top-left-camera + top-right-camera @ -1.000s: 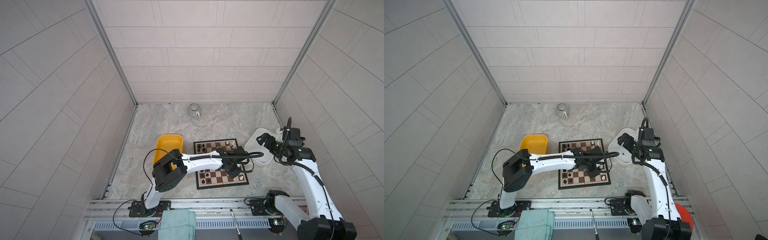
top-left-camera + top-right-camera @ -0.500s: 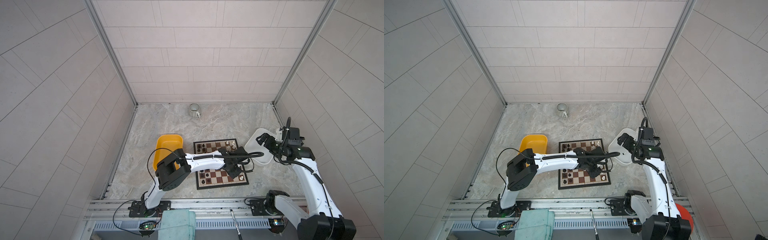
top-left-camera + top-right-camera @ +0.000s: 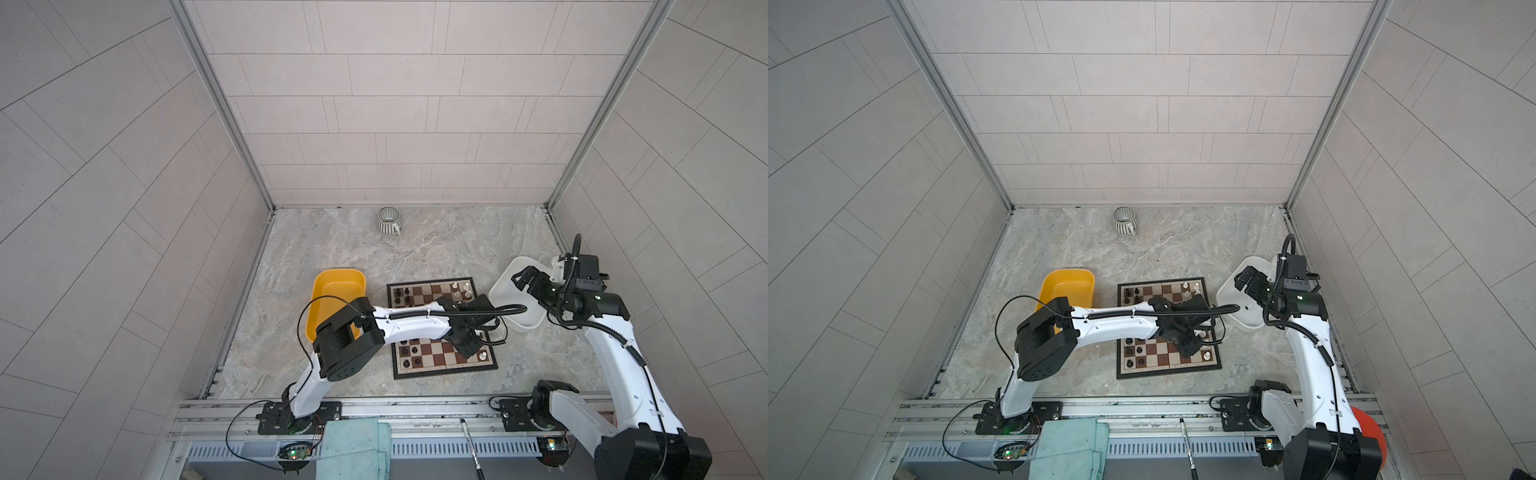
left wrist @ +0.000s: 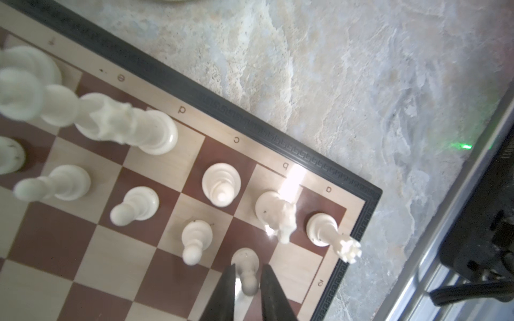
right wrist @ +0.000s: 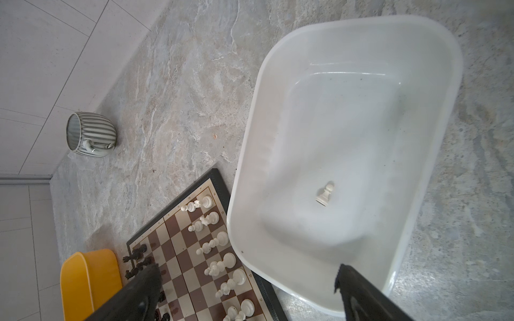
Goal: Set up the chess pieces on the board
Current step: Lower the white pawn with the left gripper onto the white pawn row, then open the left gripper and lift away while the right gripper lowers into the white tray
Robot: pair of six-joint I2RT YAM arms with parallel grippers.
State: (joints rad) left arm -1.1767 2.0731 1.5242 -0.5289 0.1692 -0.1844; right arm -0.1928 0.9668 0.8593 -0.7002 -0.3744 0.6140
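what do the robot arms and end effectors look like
The left arm and right arm have white rounded links with black boxy joint housings. A black ribbed cable runs along each. The left end effector and right end effector are black, each with two flat tapering fingers.

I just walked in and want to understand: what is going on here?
Two robot arms are setting up a chessboard. The left hand stands low over it, fingers slightly apart on either side of a white pawn standing on its square near a corner. The right hand hovers open above a white tub holding a lone pawn.
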